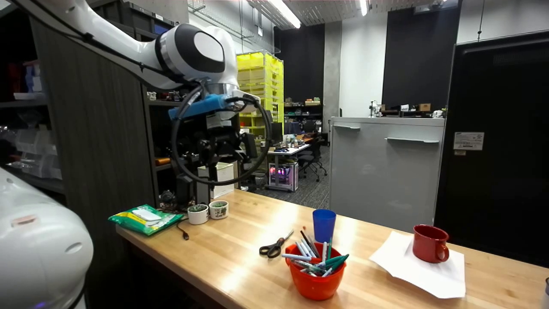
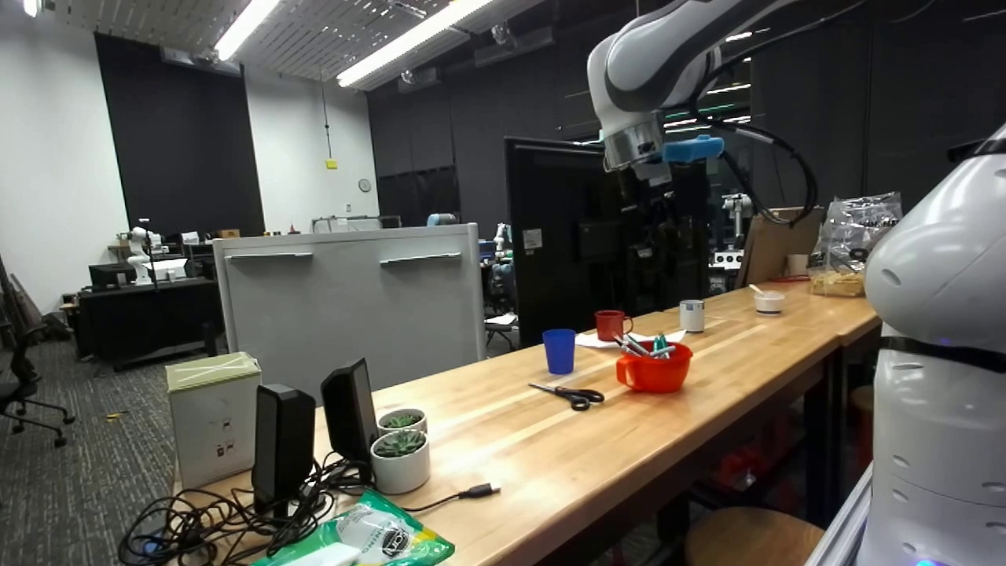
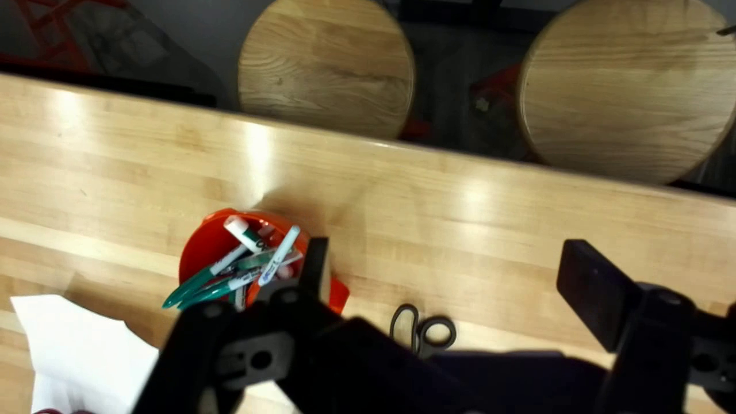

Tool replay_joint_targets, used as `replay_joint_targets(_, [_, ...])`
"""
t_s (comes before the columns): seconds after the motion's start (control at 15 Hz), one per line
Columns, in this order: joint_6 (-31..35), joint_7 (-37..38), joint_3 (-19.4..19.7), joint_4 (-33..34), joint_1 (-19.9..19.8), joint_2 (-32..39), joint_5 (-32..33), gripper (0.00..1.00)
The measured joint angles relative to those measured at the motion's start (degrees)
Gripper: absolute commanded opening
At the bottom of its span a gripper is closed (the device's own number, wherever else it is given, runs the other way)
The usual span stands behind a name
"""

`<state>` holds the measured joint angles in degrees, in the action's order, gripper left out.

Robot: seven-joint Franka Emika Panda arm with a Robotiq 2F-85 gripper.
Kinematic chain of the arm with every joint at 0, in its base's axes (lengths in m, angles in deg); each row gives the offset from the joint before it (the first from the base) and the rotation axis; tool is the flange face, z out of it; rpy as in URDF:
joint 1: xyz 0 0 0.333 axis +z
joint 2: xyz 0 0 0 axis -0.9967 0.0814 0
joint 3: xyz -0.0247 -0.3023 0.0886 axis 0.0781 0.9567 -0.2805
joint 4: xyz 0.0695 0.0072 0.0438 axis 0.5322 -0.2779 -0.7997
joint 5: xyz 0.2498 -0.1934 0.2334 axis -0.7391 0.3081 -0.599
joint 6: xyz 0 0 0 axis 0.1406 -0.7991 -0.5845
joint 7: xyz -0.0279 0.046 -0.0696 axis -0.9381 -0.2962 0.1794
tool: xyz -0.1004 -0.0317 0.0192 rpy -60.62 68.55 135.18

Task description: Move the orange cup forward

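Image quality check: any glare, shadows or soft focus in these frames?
Wrist view: bright glare spots on the wooden tabletop, soft shadow beside the orange cup, fingers dark and slightly soft-edged; both exterior views: ceiling lights blown out white.
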<state>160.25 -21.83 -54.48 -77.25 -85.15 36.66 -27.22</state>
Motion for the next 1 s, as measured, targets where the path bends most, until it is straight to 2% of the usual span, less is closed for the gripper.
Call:
replay_joint_targets(0.27, [7.33, -1.12, 3.63, 0.84, -2.21, 3.84, 0.02, 1.0])
replay_joint_targets(0.6, [12.74, -1.25, 6.06, 2.89, -5.37, 11.1, 0.02, 1.0])
replay_joint_targets(1.0, [10.27, -2.03, 6.59, 7.27, -7.0, 17.85, 0.02, 1.0])
